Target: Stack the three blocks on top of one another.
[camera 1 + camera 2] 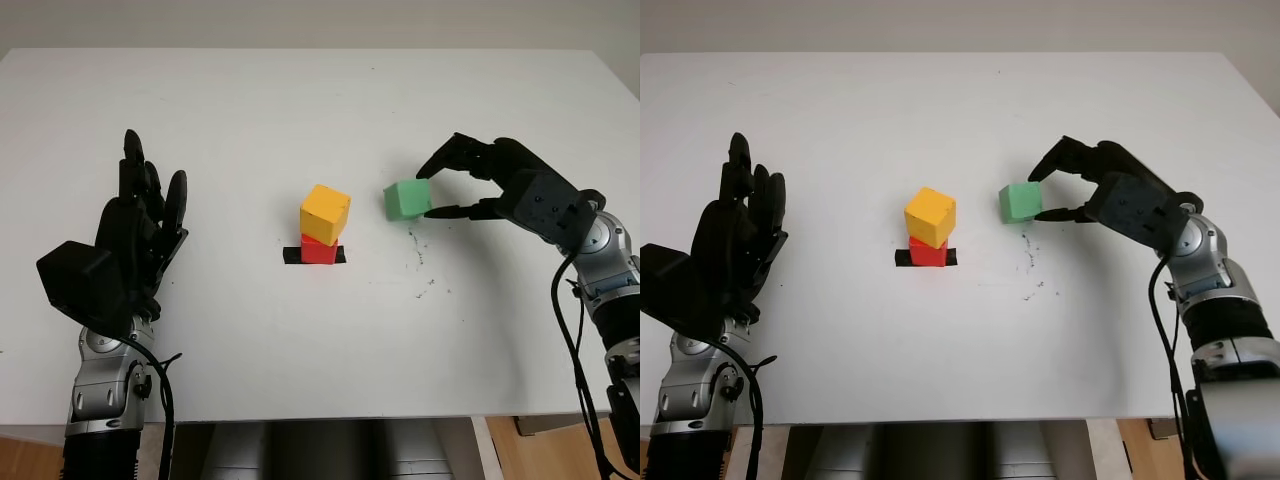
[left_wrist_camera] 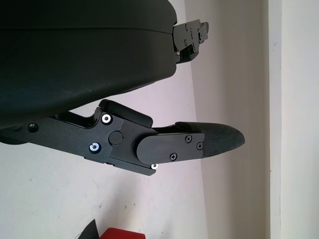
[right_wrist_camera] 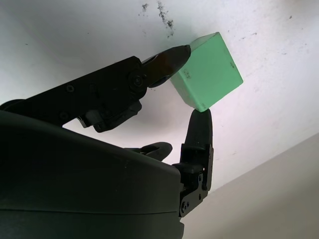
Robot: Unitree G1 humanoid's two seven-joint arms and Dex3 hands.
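A white table (image 1: pixel 300 110) spans nearly the whole frame in the head camera's views. At the lower left of the frame, the robot's left hand (image 1: pixel 135 235) is raised above the tabletop, released and holding nothing, well apart from the blocks. At the right of the frame, the right hand (image 1: pixel 450 185) reaches in toward the centre and pinches the green block (image 1: pixel 406 199) between its fingertips (image 3: pixel 174 57); the wrist camera shows one black tip pressed on the block's near edge and another against the opposite side. The green block sits just right of centre, tilted, and whether it touches the table cannot be told. Near it, at the centre of the frame, the yellow block (image 1: pixel 325 212) stands on top of the red block (image 1: pixel 320 250), turned slightly askew to it. The red block rests on a short strip of black tape (image 1: pixel 292 257) stuck to the table. Faint dark scuff marks (image 1: pixel 420 262) speckle the surface just below the green block.
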